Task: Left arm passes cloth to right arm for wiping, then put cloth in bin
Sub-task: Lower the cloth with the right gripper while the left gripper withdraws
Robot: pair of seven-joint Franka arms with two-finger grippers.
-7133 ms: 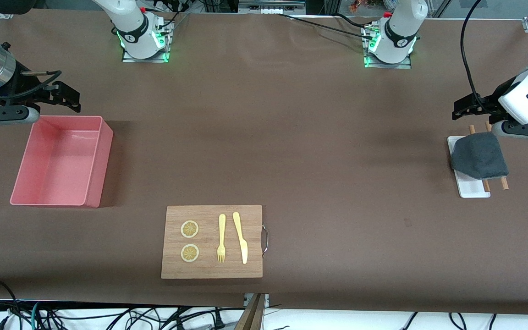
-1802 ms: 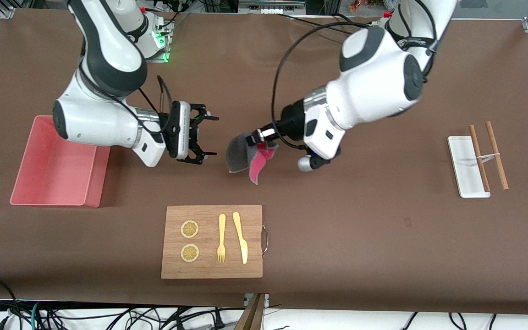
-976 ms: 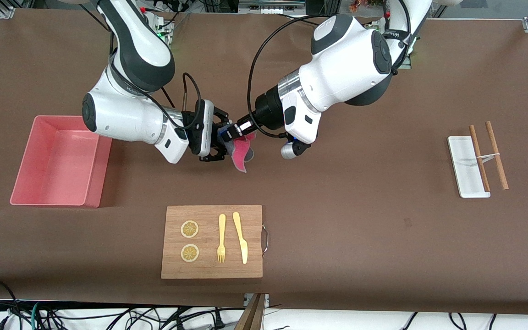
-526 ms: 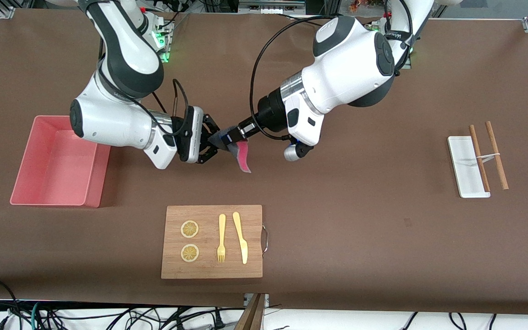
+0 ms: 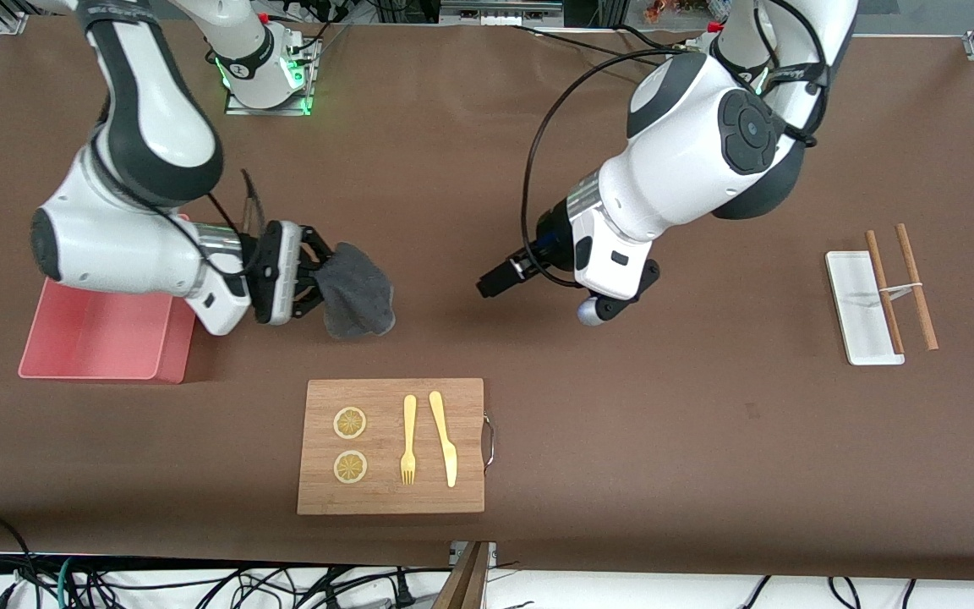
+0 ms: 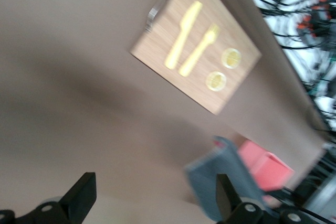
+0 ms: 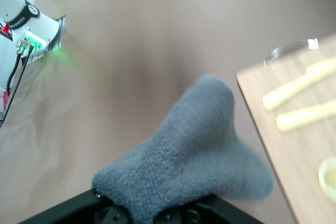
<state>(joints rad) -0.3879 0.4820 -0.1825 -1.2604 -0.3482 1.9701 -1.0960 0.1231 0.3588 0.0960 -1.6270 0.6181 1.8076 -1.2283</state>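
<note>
The charcoal-grey cloth [image 5: 356, 300] hangs limp from my right gripper [image 5: 314, 279], which is shut on one end of it over bare table beside the pink bin [image 5: 98, 372]. The right arm covers much of the bin. In the right wrist view the cloth [image 7: 184, 156] fills the space in front of the jaws. My left gripper [image 5: 494, 282] is open and empty over the bare middle of the table, apart from the cloth. In the left wrist view its fingers [image 6: 79, 203] stand wide apart, with the cloth [image 6: 220, 182] and the bin [image 6: 265, 169] farther off.
A wooden board [image 5: 391, 446] with a yellow fork, a knife and two lemon slices lies nearer to the front camera than the cloth. A small white rack [image 5: 859, 309] with two wooden rods sits at the left arm's end of the table.
Both grippers were at the cloth half a second ago. The left gripper has let go and drawn back toward its end. The right arm has carried the cloth toward the bin.
</note>
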